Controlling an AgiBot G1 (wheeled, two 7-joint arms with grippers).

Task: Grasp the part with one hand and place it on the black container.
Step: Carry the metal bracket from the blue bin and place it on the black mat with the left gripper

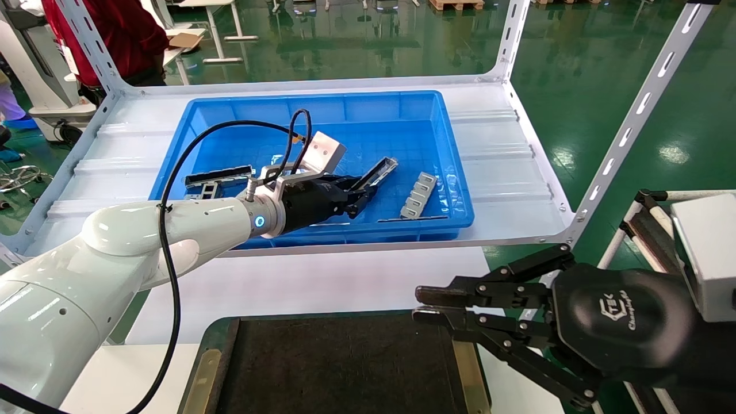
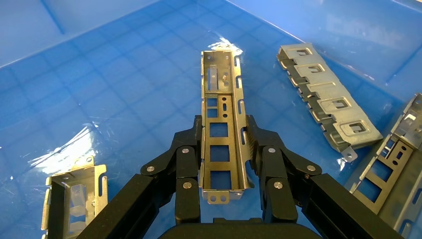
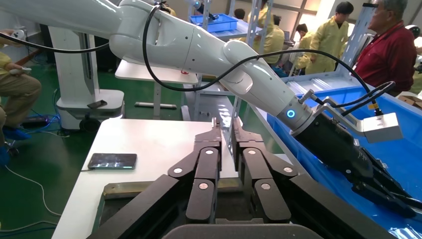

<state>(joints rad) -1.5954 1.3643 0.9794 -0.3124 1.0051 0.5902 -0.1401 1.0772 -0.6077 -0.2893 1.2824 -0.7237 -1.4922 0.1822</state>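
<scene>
Now the left claw (image 2: 222, 149) is clamping the part (image 2: 222, 124) in the bin (image 1: 448, 172); next it needs lifting to the container (image 1: 345, 368). Right claw (image 1: 428, 305) is idling nearly closed.

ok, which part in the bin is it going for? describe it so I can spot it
In the blue bin, follow the left gripper. The part is the silver channel clamped between its fingers, open side up, rectangular cutouts showing. The other loose brackets lie ungripped.
</scene>
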